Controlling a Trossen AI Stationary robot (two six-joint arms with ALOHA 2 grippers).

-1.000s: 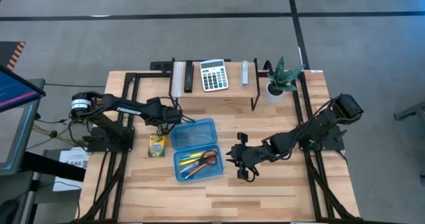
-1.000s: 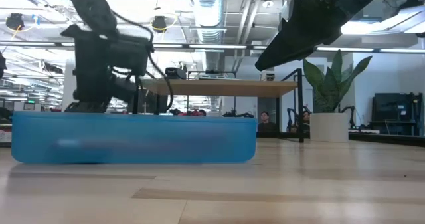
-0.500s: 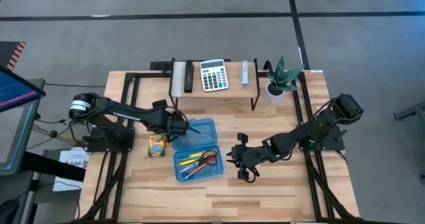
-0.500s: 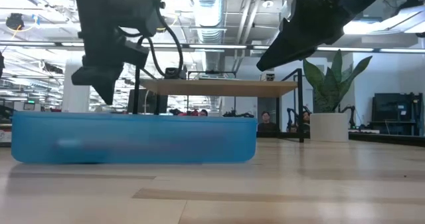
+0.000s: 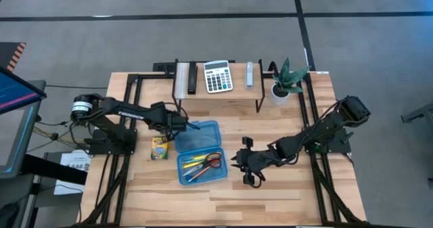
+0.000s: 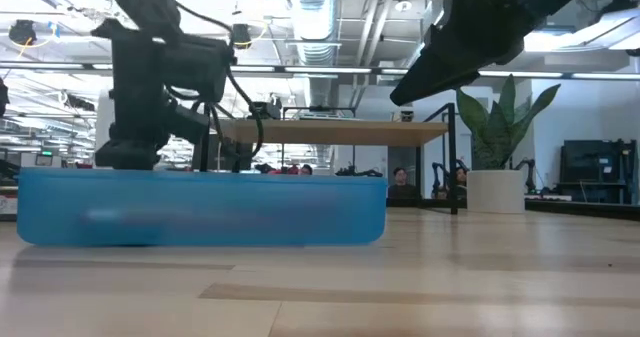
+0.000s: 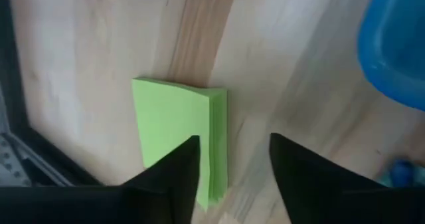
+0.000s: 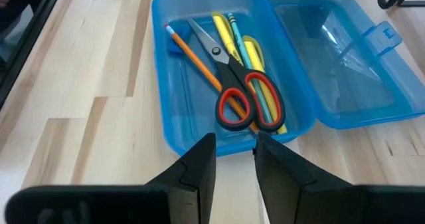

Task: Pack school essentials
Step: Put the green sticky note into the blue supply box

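Now the green pad (image 7: 178,136) lies flat on the wood surface (image 5: 284,130), just beside the blue box (image 5: 201,167), so a hand can reach it from above. The left hand (image 7: 231,163) hangs right over the pad with its fingers spread, one on each side of the pad's edge. It is not pinching the pad. I think it is set like this to close on the pad next.

The box lies open with its lid (image 5: 197,135) flat, so things can drop in. Red scissors (image 8: 240,91), pencils (image 8: 199,61) and a pen are inside it. The crayon box (image 5: 160,147) lies on the surface by the blue box, not packed yet.

The right hand (image 8: 234,159) waits near the box's other side, fingers a little apart, holding nothing.
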